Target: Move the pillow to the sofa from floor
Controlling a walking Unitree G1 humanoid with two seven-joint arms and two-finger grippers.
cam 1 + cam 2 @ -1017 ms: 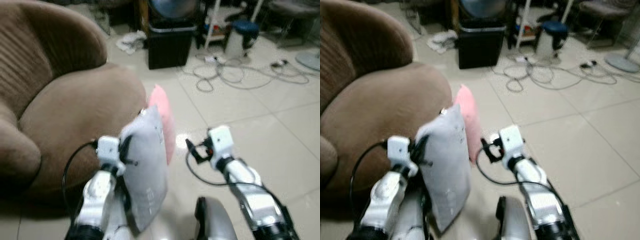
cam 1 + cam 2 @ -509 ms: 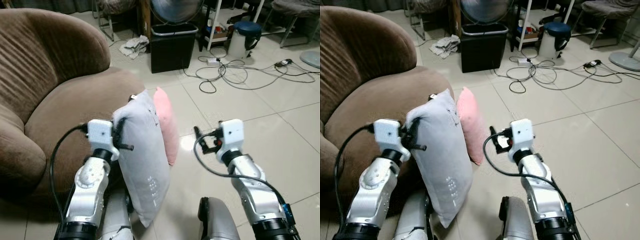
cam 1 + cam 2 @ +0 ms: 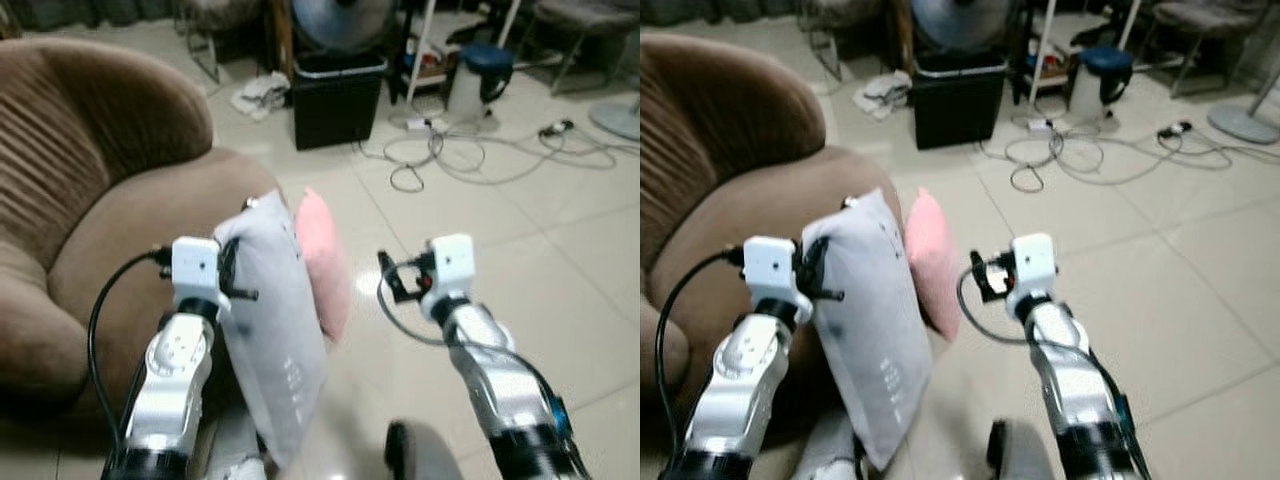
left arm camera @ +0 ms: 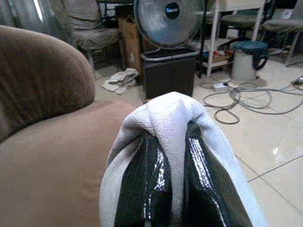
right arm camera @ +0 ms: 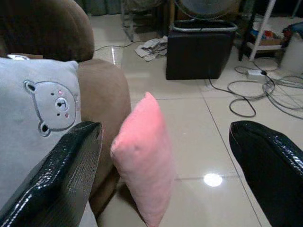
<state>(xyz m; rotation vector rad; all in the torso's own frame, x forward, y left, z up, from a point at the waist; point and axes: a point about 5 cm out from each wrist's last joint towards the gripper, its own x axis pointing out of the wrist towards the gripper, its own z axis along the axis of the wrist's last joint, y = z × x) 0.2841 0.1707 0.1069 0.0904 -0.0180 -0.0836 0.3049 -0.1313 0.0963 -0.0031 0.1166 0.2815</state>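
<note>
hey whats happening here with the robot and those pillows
The robot stands in front of a brown sofa holding a grey pillow off the floor. Its left gripper is shut on the pillow's top edge, so the pillow hangs down beside the sofa seat. The right gripper is open and empty, raised in front of a pink pillow that stands on the tile floor leaning against the sofa. Neither pillow is on the sofa yet.
</note>
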